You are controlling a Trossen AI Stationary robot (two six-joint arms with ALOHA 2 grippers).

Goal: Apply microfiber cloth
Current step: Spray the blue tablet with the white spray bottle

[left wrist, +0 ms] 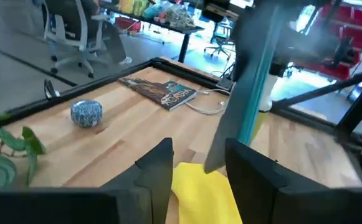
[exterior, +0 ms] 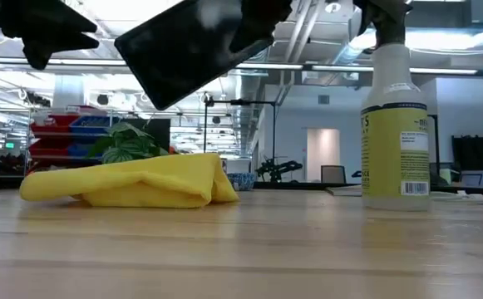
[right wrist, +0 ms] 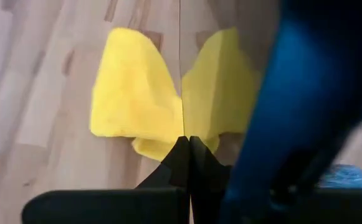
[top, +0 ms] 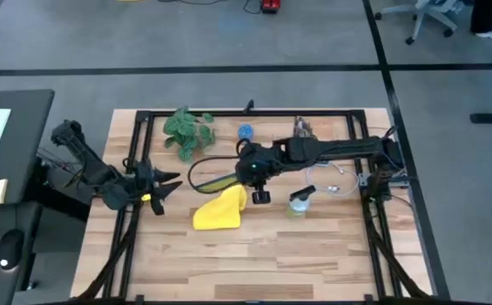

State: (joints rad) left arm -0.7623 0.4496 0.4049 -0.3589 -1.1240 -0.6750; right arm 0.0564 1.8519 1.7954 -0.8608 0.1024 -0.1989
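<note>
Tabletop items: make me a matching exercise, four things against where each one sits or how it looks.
Things:
1. cloth
2. tablet
3. spray bottle
4. plant

Descriptions:
A. held tilted in the air by the right gripper
B. standing upright on the wood
C. leafy green, near the table's far edge
D. crumpled yellow heap lying flat on the table

Pairs: 1-D, 2-A, 3-B, 4-C

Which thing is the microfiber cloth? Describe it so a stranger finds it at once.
On the wooden table, look near the middle, just below the dark tablet that the right gripper holds tilted in the air. The microfiber cloth lies there crumpled. It is the only bright yellow, soft thing; the spray bottle beside it is rigid and upright.
</note>
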